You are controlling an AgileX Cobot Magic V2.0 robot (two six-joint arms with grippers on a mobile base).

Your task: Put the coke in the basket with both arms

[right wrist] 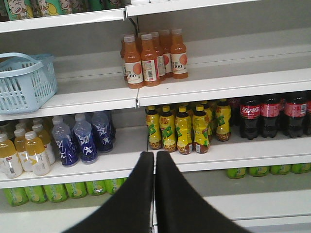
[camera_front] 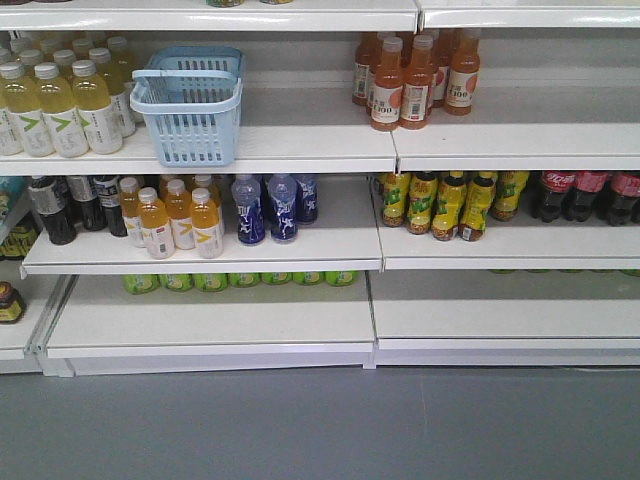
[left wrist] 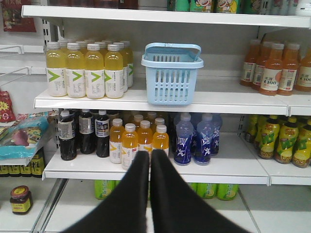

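Observation:
A light blue plastic basket (camera_front: 190,103) stands on the upper shelf between yellow and orange drink bottles; it also shows in the left wrist view (left wrist: 171,74) and at the left edge of the right wrist view (right wrist: 23,81). Coke bottles (camera_front: 590,194) with red labels stand on the middle shelf at far right, and show in the right wrist view (right wrist: 268,115). My left gripper (left wrist: 149,153) is shut and empty, held back from the middle shelf. My right gripper (right wrist: 154,154) is shut and empty, back from the shelves. Neither gripper shows in the front view.
Yellow bottles (camera_front: 62,100) stand left of the basket, orange juice bottles (camera_front: 412,78) to its right. The middle shelf holds dark bottles, orange drinks (camera_front: 172,215), blue bottles (camera_front: 268,205) and yellow-green bottles (camera_front: 448,203). Green cans (camera_front: 240,280) line the lower shelf. Grey floor lies below.

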